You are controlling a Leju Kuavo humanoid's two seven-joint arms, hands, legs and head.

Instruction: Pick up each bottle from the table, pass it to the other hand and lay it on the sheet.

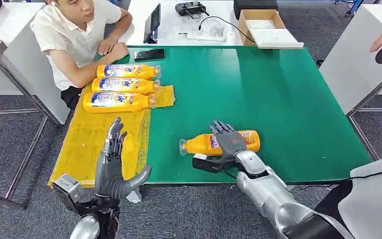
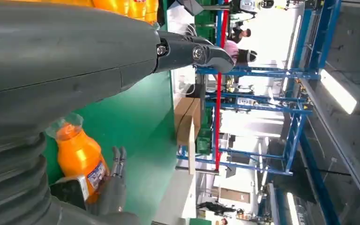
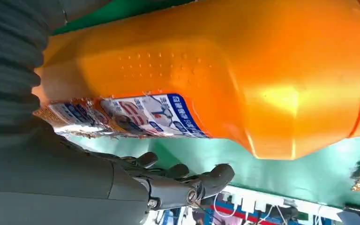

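Left hand [image 1: 113,172] hovers open, fingers spread, over near end of yellow sheet [image 1: 87,144]. Right hand [image 1: 227,142] lies across orange bottle [image 1: 219,143] on its side on green table [image 1: 278,99]; fingers draped over it, open, not gripping it. Farther back, three bottles [image 1: 122,85] lie on the sheet beside a seated person [image 1: 77,35].

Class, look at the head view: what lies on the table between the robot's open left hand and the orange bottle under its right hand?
Nothing stands between the left hand and the bottle in the head view: just the yellow sheet's edge and bare green table.
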